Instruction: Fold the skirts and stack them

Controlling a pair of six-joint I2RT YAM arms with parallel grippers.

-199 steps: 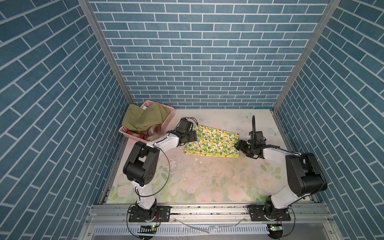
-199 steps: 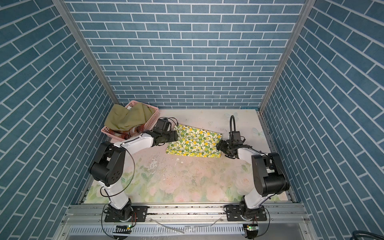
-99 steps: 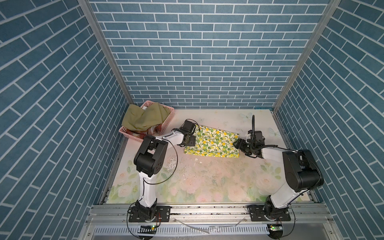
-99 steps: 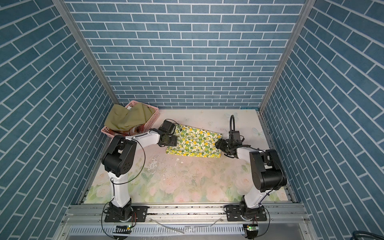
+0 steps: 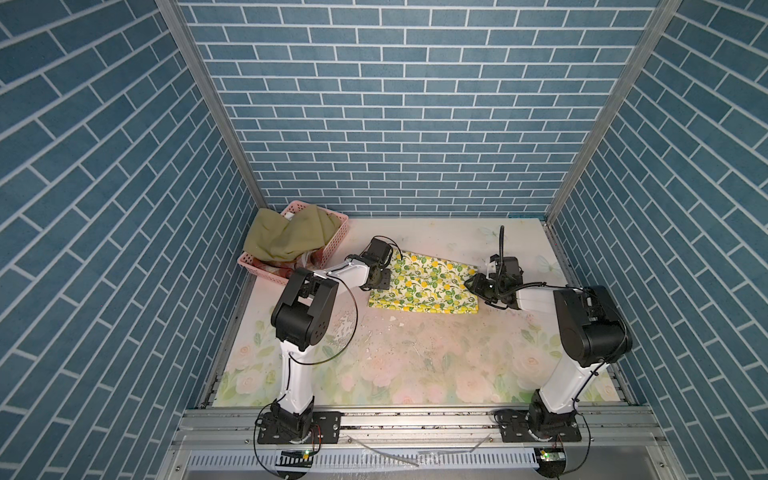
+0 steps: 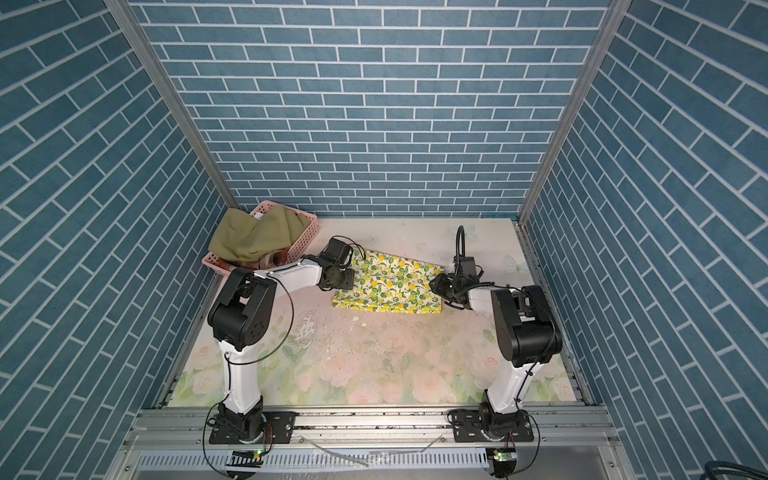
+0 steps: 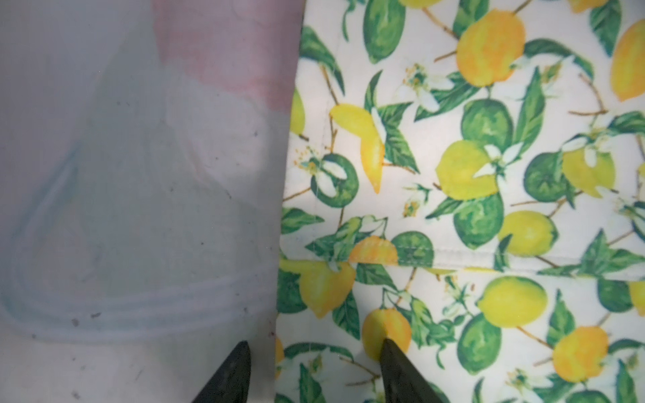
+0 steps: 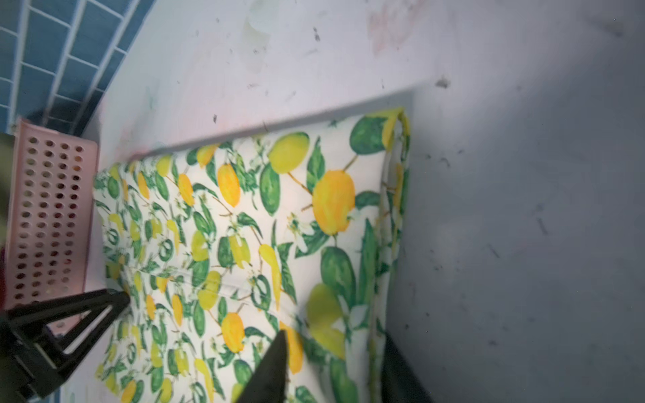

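Note:
The lemon-print skirt (image 5: 424, 286) (image 6: 388, 286) lies flat and folded at the back middle of the table. My left gripper (image 5: 384, 278) (image 7: 314, 345) is low at its left edge. It is open, with one fingertip on the table and the other on the cloth (image 7: 488, 209). My right gripper (image 5: 471, 284) (image 8: 333, 335) is at the right edge, closing on the bunched fold of the skirt (image 8: 244, 226). The olive green skirt (image 5: 291, 239) (image 6: 257, 235) is draped over the basket. Under it shows a reddish cloth (image 5: 284, 269).
The pink perforated basket (image 5: 337, 232) (image 8: 49, 216) stands in the back left corner, close behind my left gripper. The rose-printed table covering (image 5: 415, 365) has crumbs and worn patches near its middle. Blue brick walls close in the left, right and back.
Both grippers' jaws have narrowed, and the right is closing onto the skirt's right edge. My left arm's elbow has swung right, with its gripper settling at the skirt's left edge.

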